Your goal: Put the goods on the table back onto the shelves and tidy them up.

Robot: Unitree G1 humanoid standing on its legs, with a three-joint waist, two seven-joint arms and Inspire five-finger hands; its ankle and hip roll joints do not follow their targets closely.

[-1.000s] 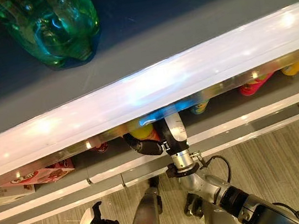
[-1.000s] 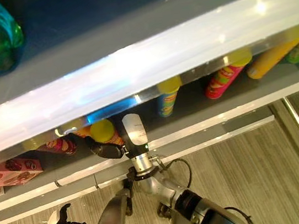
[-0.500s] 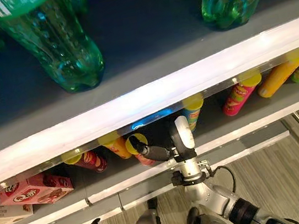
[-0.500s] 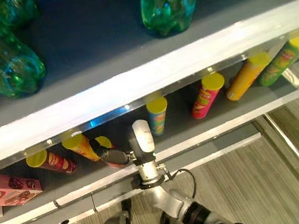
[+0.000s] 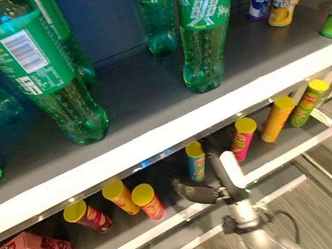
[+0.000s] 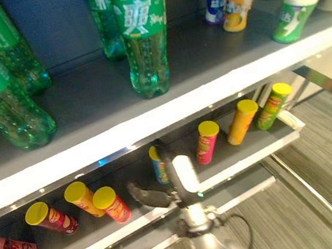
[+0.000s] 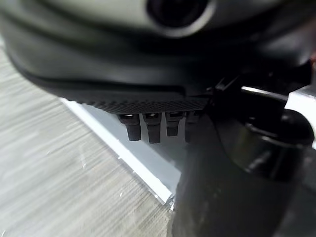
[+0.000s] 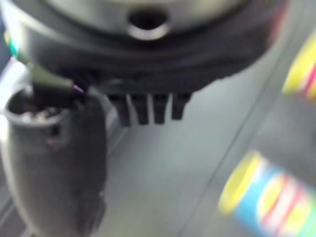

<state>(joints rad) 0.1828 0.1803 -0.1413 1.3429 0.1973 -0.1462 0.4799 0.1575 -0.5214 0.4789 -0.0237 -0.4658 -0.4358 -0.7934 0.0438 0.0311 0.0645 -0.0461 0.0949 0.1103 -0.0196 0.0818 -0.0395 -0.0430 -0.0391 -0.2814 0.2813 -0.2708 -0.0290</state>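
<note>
The right hand (image 5: 214, 182) is held at the lower shelf (image 5: 167, 223) edge with fingers (image 5: 191, 191) relaxed and empty, presumably just freed. Just beyond the fingers a blue crisp tube (image 5: 196, 161) stands among red and yellow crisp tubes (image 5: 147, 201). Farther up, green soda bottles (image 5: 205, 26) are seen. Compared with a second ago, the camera has tilted upward and the right hand has risen. The left hand's fingers (image 7: 148, 127) appear straight over the grey shelf.

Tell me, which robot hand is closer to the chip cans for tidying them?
Probably the right robot hand. It is raised at the lower shelf, open and empty, just in front of the blue can. The left robot hand hangs down near the floor.
</note>
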